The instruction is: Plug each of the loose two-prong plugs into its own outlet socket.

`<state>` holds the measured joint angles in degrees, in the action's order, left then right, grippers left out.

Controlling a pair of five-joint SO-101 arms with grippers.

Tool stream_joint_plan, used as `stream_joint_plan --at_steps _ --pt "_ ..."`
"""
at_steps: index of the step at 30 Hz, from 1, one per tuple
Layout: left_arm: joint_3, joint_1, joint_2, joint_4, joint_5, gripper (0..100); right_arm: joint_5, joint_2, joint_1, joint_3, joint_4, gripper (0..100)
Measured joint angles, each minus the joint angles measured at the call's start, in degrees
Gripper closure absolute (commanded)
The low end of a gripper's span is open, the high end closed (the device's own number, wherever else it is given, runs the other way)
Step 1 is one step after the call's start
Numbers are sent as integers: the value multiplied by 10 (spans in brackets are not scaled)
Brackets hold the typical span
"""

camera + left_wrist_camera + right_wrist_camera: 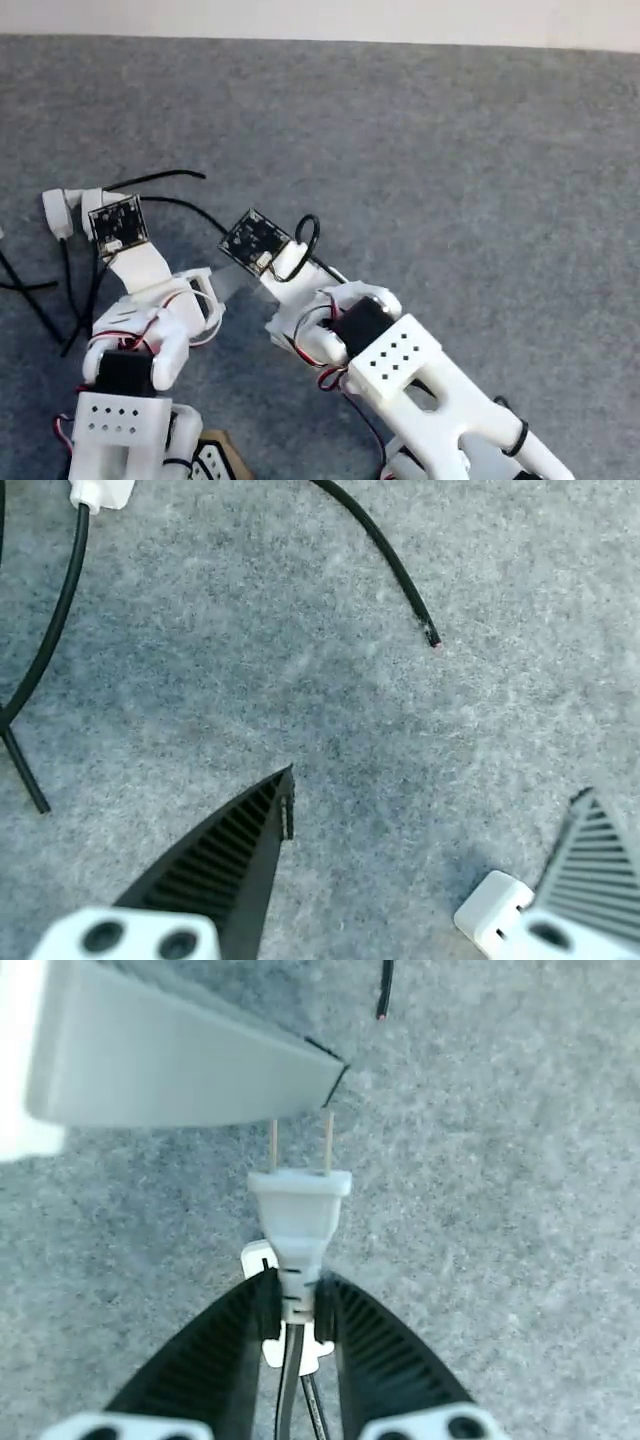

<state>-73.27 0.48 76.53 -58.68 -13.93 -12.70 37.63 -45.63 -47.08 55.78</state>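
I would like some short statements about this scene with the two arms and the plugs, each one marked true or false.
1. The right tool grips a white two-prong plug. True.
2. The left tool is shut on a black cable. False: it is open.
3. The plug's prongs sit inside a socket. False: both prongs are bare, out in the open.
4. A loose black cable end lies on the grey carpet. True.
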Motion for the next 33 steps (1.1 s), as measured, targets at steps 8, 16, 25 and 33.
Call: stream_joint_plan --at_steps 8,16,25,33 --pt "-18 40 -3 1 0 599 0 -4 2 9 37 993" --pt "-19 48 -6 1 0 599 0 -4 1 185 171 993" --pt "-19 52 -6 1 0 599 0 -4 0 200 177 993" --pt "-35 83 -4 1 -4 599 0 -4 11 200 178 993"
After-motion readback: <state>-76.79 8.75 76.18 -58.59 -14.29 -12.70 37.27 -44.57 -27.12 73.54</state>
